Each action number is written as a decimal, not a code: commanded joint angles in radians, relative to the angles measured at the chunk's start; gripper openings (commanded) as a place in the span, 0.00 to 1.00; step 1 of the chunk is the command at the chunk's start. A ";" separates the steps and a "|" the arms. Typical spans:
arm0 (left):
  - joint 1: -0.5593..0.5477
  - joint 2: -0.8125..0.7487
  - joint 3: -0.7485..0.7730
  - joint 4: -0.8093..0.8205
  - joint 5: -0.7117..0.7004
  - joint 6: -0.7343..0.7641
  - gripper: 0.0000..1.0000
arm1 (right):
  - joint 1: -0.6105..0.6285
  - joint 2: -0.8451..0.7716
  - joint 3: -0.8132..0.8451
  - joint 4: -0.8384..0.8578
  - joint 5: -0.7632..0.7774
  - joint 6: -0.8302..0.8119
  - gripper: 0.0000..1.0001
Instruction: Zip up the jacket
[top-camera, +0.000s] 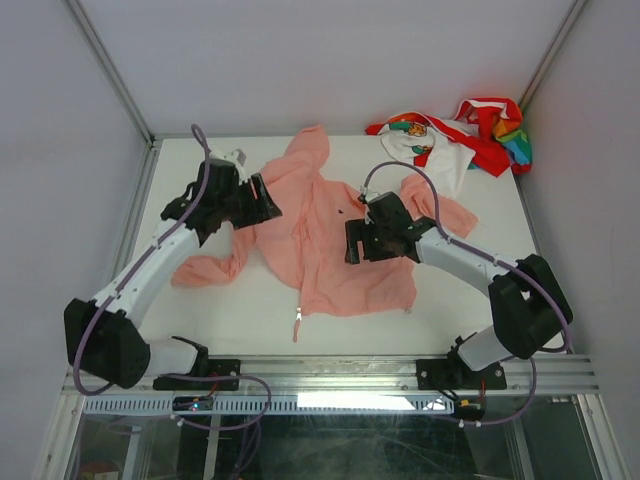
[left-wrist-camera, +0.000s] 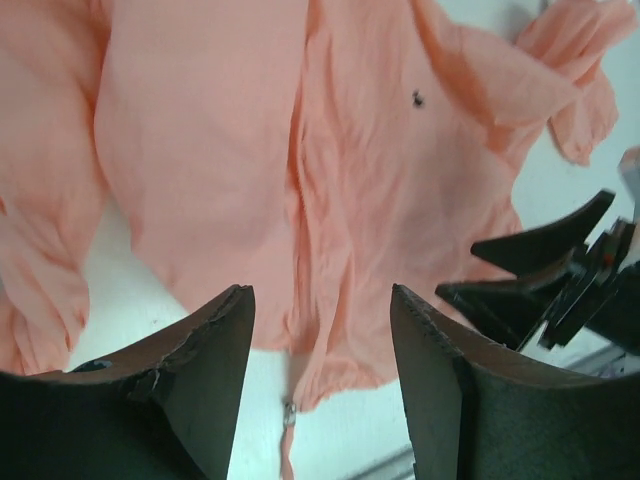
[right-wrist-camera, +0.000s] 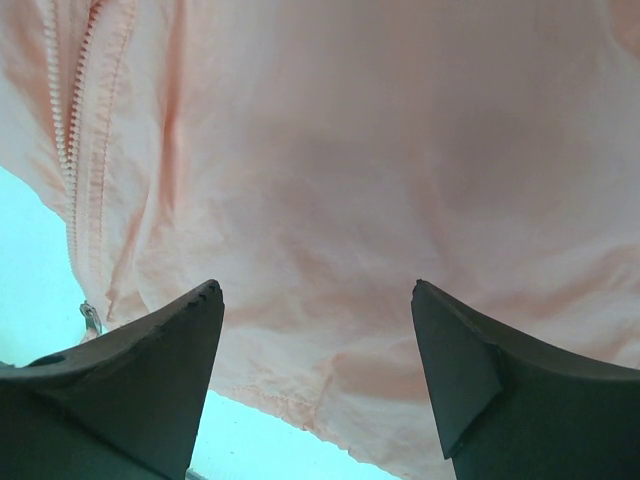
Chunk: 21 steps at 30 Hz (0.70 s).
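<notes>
The jacket (top-camera: 335, 270) lay front up in the middle of the table (top-camera: 225, 310). Its thin salmon cloth was finely wrinkled and the sleeves were crumpled outward. Its zipper (right-wrist-camera: 73, 110), a row of small pale teeth, ran down to a metal pull (top-camera: 298, 322) past the hem. The left gripper (left-wrist-camera: 320, 295) hovered over the chest, its dark wedge-shaped fingers part open and empty. The right gripper (right-wrist-camera: 318, 290) hung close above the cloth near the hem, open wider and holding nothing. A bunched multicoloured garment (top-camera: 460, 135) sat in the far right corner.
</notes>
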<state>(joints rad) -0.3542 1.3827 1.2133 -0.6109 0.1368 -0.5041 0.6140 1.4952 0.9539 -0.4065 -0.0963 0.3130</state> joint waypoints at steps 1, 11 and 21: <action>-0.012 -0.133 -0.240 0.140 0.051 -0.187 0.58 | 0.005 0.014 -0.020 0.097 -0.046 0.037 0.79; -0.015 -0.059 -0.503 0.421 0.062 -0.310 0.55 | 0.005 0.071 -0.051 0.178 -0.053 0.065 0.79; -0.063 0.114 -0.526 0.547 0.037 -0.304 0.35 | -0.008 0.106 -0.080 0.216 -0.034 0.083 0.79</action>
<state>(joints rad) -0.4072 1.4673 0.6865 -0.1680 0.1867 -0.8074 0.6136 1.5890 0.8742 -0.2554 -0.1421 0.3763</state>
